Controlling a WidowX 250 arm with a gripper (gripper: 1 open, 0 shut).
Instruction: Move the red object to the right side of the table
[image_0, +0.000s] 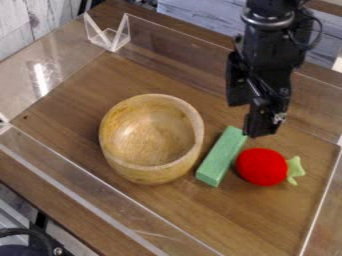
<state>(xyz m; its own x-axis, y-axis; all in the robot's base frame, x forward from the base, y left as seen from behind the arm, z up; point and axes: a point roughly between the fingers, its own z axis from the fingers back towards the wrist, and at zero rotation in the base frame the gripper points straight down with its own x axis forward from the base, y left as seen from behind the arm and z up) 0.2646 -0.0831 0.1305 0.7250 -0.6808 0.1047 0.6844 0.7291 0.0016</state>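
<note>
Count, quick: 1 red object (263, 166) w/ green leafy bit at its side. 1 green block (221, 156). 1 wooden bowl (151, 136), nothing visible inside. 1 robot arm w/ 1 gripper (266, 124). 1 table (120, 80), clear low walls around it. Top-left corner: 1 small clear stand-like piece (108, 32), poss. 2 panels joined, hard to tell.

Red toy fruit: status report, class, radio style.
Gripper open, empty, above the table. Red toy fruit resting at right side, beside green block. Wooden bowl left of block; nothing in the way.
</note>
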